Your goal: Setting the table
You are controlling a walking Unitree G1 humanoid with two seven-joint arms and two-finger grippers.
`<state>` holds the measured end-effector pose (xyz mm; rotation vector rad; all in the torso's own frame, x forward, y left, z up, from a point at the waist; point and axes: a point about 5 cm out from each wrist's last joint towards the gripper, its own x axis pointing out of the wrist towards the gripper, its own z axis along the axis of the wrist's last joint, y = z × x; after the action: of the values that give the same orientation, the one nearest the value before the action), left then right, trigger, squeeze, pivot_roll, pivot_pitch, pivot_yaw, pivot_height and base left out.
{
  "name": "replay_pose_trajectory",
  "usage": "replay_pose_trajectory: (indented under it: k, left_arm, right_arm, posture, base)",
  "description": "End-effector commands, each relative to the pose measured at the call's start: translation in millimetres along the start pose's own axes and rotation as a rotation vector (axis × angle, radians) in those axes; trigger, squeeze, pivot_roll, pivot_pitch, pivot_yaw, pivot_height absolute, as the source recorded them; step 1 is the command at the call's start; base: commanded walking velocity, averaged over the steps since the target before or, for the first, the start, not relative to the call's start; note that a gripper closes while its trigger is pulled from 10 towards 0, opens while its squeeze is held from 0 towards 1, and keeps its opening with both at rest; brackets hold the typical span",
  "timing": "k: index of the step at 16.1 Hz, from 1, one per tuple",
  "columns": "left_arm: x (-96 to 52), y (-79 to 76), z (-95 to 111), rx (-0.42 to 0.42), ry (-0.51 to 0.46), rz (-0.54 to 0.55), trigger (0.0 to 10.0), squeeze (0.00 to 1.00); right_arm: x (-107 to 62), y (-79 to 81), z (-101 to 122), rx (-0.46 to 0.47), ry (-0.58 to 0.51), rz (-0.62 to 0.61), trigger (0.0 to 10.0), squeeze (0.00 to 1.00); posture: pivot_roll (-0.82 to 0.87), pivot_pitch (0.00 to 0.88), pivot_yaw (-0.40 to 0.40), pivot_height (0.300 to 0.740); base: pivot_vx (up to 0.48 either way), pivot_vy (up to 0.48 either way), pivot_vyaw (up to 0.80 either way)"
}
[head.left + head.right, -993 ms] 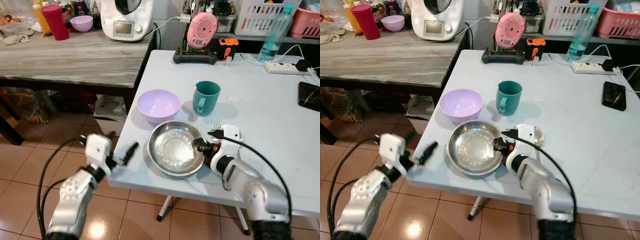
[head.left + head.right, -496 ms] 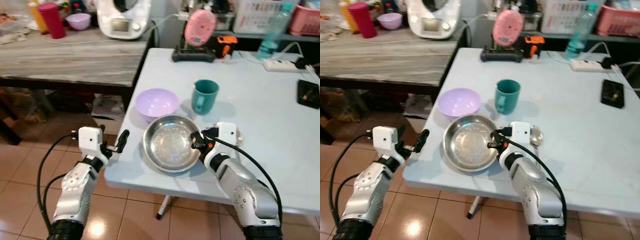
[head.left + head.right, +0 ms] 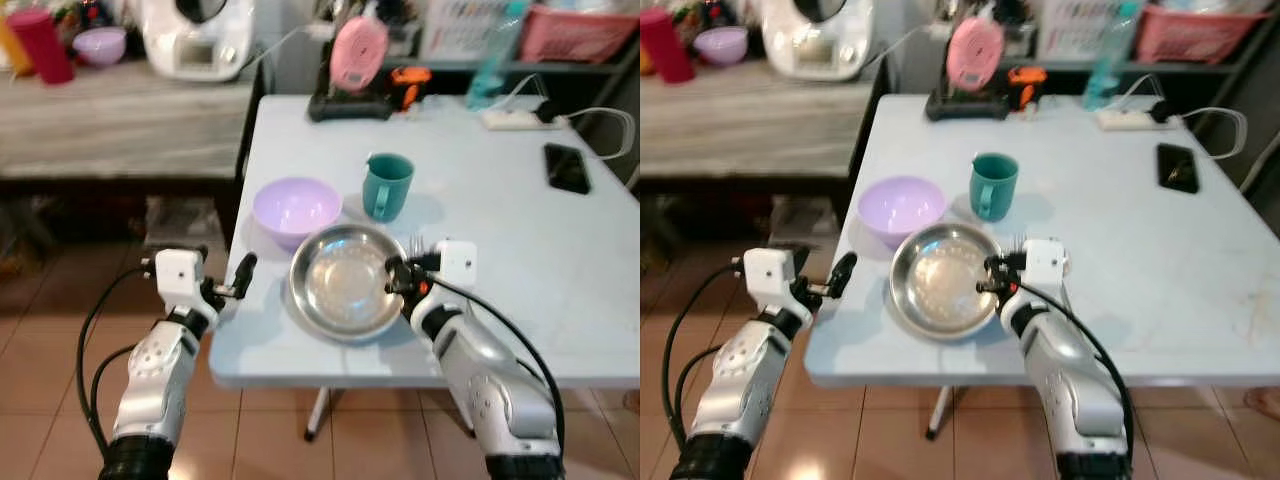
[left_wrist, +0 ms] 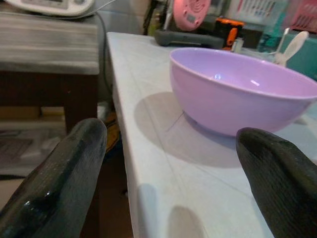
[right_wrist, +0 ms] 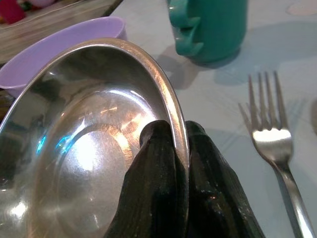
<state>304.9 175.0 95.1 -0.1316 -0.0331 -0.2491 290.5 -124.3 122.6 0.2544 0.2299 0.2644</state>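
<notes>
A shiny steel plate (image 3: 345, 295) is held just above the near edge of the pale blue table (image 3: 520, 260). My right gripper (image 3: 392, 278) is shut on its right rim; the right wrist view shows the fingers (image 5: 158, 168) pinching the rim (image 5: 171, 104). A fork (image 5: 275, 144) lies on the table just right of the plate. Behind the plate stand a lilac bowl (image 3: 296, 208) and a teal mug (image 3: 387, 185). My left gripper (image 3: 240, 275) hangs open at the table's left edge, empty, facing the lilac bowl (image 4: 242, 89).
A black phone (image 3: 567, 168) lies at the table's right. A pink device (image 3: 353, 52), a black controller (image 3: 345, 105) and a power strip (image 3: 510, 118) sit along the far edge. A wooden counter (image 3: 110, 130) stands to the left, above the tiled floor (image 3: 60, 350).
The whole view has shifted as the camera moved. My left gripper has moved a little at the table's left edge. The right gripper stays shut on the plate's rim.
</notes>
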Motion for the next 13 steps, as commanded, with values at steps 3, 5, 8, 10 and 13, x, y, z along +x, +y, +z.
replay_pose_trajectory:
  k: [3,5,8,10,13]
  left_arm:
    - [1.7,-0.6,0.1,0.004,0.003,-0.001,10.0,0.00]
    - [2.5,-1.6,0.1,0.004,0.001,-0.003,10.0,0.00]
    - [3.2,-3.2,-0.5,0.001,-0.001,0.001,10.0,0.00]
    - [3.3,-3.7,-0.6,-0.003,-0.004,0.005,10.0,0.00]
    - [3.6,-3.8,-0.4,-0.005,-0.007,0.011,10.0,0.00]
  right_arm:
    - [0.3,-2.4,-17.0,-0.022,0.081,-0.025,10.0,0.00]
    - [0.2,-1.4,-17.4,-0.024,0.079,-0.022,10.0,0.00]
    - [-0.2,1.0,-15.3,-0.043,0.062,0.001,10.0,0.00]
    - [-0.3,1.4,-14.7,-0.047,0.058,0.006,10.0,0.00]
    - [-0.2,2.1,-14.5,-0.047,0.055,0.010,10.0,0.00]
  posture:
    - [-0.21,0.064,0.036,0.740]
    - [-0.22,0.062,0.036,0.740]
    - [-0.22,0.063,0.033,0.740]
    - [-0.22,0.063,0.033,0.740]
    - [-0.22,0.062,0.032,0.740]
  base:
    - [0.000,0.319,0.00]
    - [0.000,0.330,0.00]
    - [0.000,0.403,0.00]
    - [0.000,0.480,0.00]
    - [0.000,0.480,0.00]
